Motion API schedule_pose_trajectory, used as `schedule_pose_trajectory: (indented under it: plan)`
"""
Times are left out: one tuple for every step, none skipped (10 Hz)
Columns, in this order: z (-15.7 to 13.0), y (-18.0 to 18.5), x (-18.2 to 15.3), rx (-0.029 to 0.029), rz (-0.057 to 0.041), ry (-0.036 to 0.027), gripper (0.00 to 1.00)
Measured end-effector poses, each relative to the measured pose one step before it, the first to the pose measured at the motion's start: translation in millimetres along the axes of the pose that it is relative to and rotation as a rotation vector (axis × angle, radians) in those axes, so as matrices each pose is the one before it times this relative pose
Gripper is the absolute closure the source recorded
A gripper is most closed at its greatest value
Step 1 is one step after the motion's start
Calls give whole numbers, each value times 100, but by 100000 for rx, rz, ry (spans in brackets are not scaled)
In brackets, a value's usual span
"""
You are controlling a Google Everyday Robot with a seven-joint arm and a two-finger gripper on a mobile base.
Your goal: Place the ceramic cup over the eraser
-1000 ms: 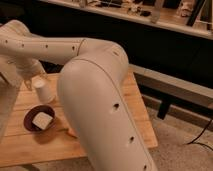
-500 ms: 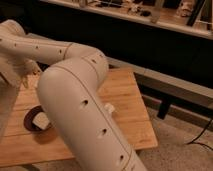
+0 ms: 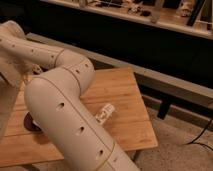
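Warm, dim light from above lands on the pale wooden slatted table. The big cream robot arm gleams softly, shading the table's left end, where the gripper hides behind it. The black wall beyond is murky.

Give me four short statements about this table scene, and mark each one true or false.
1. The white labelled bottle stands upright. False: it lies on its side on the wooden table.
2. The robot arm covers most of the dark bowl. True: only a sliver of its rim shows at the left.
3. The claw hangs over the table's right edge. False: it is at the far left of the view, by the table's left end, and hard to make out.
4. The tabletop is made of wood planks. True.
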Motion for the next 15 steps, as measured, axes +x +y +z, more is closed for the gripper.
schedule_pose_trajectory:
  plan:
    - [531, -407, -253, 360, 927, 976, 35]
    - [1082, -672, -160, 637, 1728, 2481, 35]
    - [580, -323, -10, -32, 922, 1367, 35]
    - [572, -367, 32, -241, 900, 1453, 35]
    - [647, -113, 78, -1146, 460, 1834, 35]
    - [748, 105, 168, -1962, -7, 2187, 35]
    - [474, 228, 131, -2545, -256, 1736, 35]
    - [151, 130, -37, -1157, 122, 311, 35]
    - [-205, 44, -59, -391, 46, -355, 35]
    - [78, -81, 5, 40, 97, 74, 35]
    - [25, 60, -4, -6, -84, 47, 35]
    - [-36, 1, 4, -27, 1, -26, 35]
    - [10, 4, -2, 4, -3, 6, 35]
    - [-4, 9, -3, -2, -13, -9, 35]
    - [-4, 2, 0, -6, -2, -5, 35]
